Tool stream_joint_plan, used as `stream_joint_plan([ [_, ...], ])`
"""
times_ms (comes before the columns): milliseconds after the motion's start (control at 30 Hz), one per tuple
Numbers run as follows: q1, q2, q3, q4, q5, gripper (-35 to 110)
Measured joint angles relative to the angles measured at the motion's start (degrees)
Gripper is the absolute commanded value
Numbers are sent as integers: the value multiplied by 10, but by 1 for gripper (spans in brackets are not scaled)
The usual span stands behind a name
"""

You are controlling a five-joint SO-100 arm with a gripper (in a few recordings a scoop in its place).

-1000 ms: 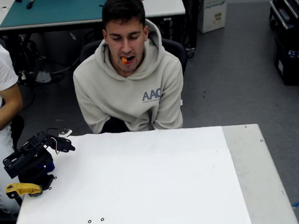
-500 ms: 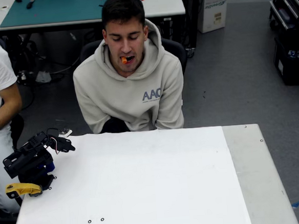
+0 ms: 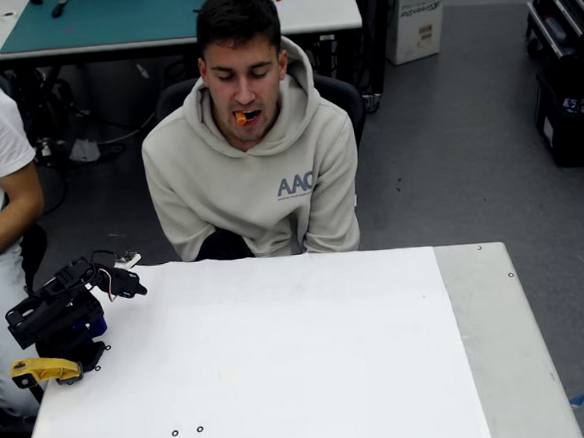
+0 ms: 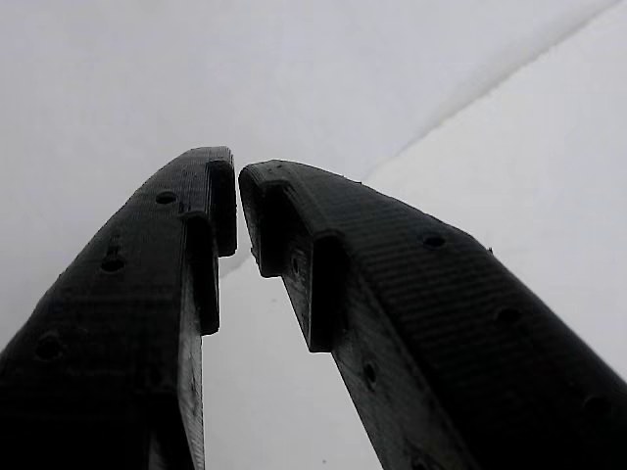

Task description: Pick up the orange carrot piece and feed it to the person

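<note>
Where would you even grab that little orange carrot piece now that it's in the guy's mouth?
Judging from the overhead view, only the short orange end poking from the lips of the person is exposed. So pinch that tip from the front, coming from the table side. The gripper, fingers nearly closed, sits folded at the table's left edge.

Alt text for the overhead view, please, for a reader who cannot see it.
The person in a beige hoodie sits behind the white table with the orange carrot piece in his mouth. The black pincer is folded back at the table's left edge, holding nothing.
</note>
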Motion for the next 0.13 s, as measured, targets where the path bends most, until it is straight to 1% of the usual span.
stream_joint_plan([
  [133, 0, 0, 0, 0, 0, -3],
])
